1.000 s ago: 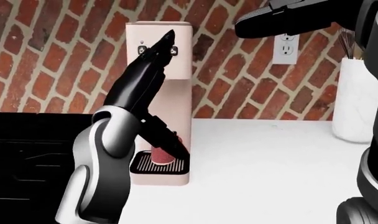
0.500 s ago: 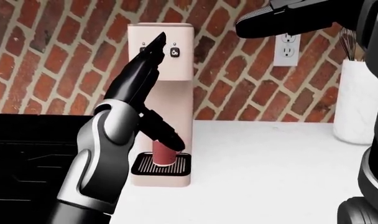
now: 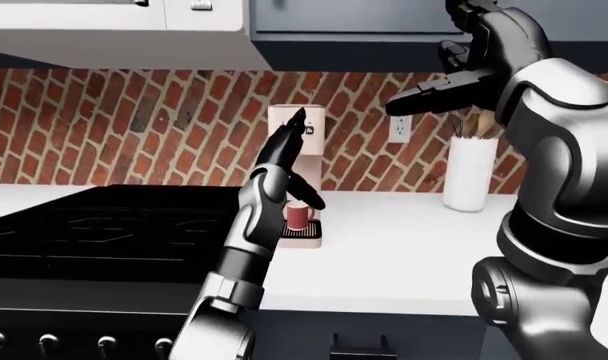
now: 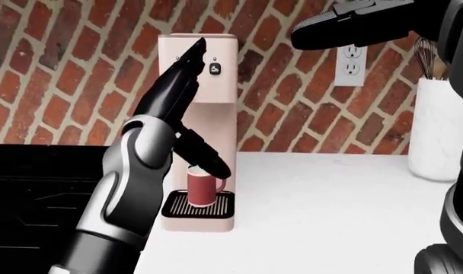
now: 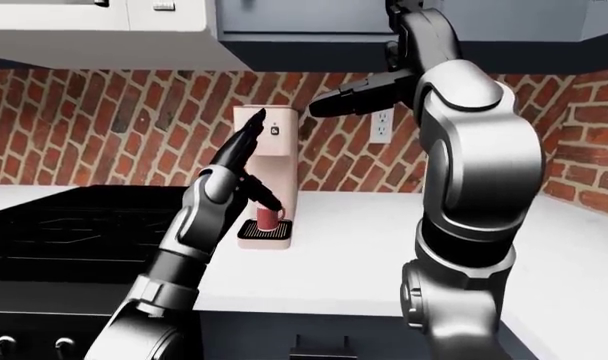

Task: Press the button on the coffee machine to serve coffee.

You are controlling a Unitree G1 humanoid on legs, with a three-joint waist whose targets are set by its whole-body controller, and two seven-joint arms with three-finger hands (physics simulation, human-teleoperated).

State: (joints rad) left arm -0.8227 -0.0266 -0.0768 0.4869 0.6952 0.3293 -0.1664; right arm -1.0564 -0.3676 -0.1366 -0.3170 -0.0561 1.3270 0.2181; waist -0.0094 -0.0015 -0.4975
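Observation:
The pink coffee machine (image 4: 216,114) stands against the brick wall, with a squarish dark button (image 4: 214,68) on its upper panel. A red mug (image 4: 202,189) sits on its black drip tray (image 4: 216,206). My left hand (image 4: 187,63) is open with its fingers straight, their tips over the panel just left of the button; whether they touch is unclear. Its thumb (image 4: 209,160) hangs above the mug. My right hand (image 4: 323,28) is open and held high at the upper right, away from the machine.
A black stove (image 4: 33,194) fills the lower left beside the machine. A white utensil holder (image 4: 437,131) stands at the right on the white counter (image 4: 330,217), below a wall outlet (image 4: 349,63). Cabinets (image 3: 114,30) hang above.
My left hand has slid a little left across the panel, and the mug shows more. The whole picture has dropped slightly, so the camera moved.

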